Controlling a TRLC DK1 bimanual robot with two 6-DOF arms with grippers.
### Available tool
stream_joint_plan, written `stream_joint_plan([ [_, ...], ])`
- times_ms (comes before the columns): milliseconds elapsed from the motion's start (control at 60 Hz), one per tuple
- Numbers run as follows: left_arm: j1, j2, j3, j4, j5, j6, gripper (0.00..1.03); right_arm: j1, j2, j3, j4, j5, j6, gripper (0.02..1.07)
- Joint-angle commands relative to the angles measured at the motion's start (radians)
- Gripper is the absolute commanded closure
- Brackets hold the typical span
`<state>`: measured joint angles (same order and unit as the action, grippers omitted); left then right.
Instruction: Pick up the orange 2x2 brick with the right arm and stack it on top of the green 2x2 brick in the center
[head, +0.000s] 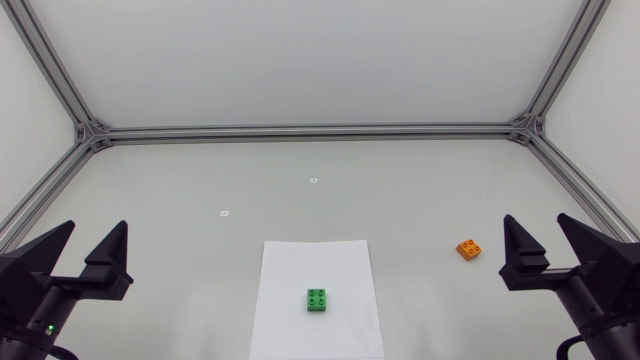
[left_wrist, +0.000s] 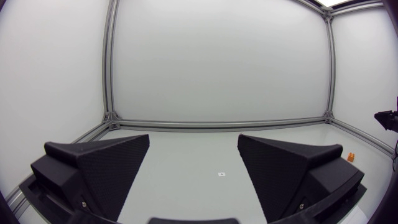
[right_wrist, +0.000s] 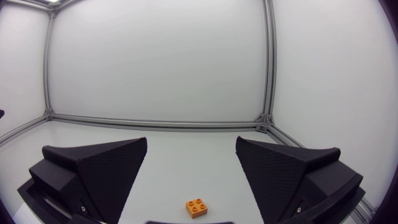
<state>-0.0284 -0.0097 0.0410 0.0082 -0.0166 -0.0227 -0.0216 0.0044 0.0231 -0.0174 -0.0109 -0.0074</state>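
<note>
Orange brick (head: 468, 249) lies at frame right; green brick (head: 318, 299) at lower centre. Left gripper (head: 97, 226) and right gripper (head: 535, 219): jaws wide.

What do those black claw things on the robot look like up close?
Both are matte black: the left gripper and right gripper each carry two broad, wedge-shaped fingers tapering to points, with finely dimpled inner faces. A small green light glows on the body behind the left gripper.
</note>
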Motion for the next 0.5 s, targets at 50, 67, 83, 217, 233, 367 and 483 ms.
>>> stream_joint_plan([
  [50,-0.001,-0.004,-0.041,-0.011,0.003,0.006,0.04,0.000,-0.011,-0.023,0.008,-0.001,-0.006,0.05],
  [67,-0.001,-0.003,-0.041,-0.011,0.003,0.006,0.04,0.000,-0.011,-0.023,0.010,-0.001,-0.008,0.05],
  [83,-0.001,-0.004,-0.041,-0.011,0.003,0.006,0.04,0.000,-0.011,-0.023,0.010,-0.001,-0.008,0.05],
  [217,-0.001,-0.003,-0.041,-0.011,0.003,0.006,0.04,0.002,-0.012,-0.023,0.010,-0.001,-0.008,0.05],
  [233,-0.001,-0.004,-0.041,-0.011,0.003,0.006,0.04,0.002,-0.012,-0.023,0.011,-0.001,-0.008,0.05],
  [367,-0.001,-0.004,-0.041,-0.011,0.003,0.006,0.04,0.002,-0.012,-0.012,0.011,-0.001,-0.008,0.05],
  [483,-0.001,-0.004,-0.041,-0.011,0.003,0.006,0.04,0.003,-0.011,0.026,-0.015,-0.001,-0.008,0.05],
])
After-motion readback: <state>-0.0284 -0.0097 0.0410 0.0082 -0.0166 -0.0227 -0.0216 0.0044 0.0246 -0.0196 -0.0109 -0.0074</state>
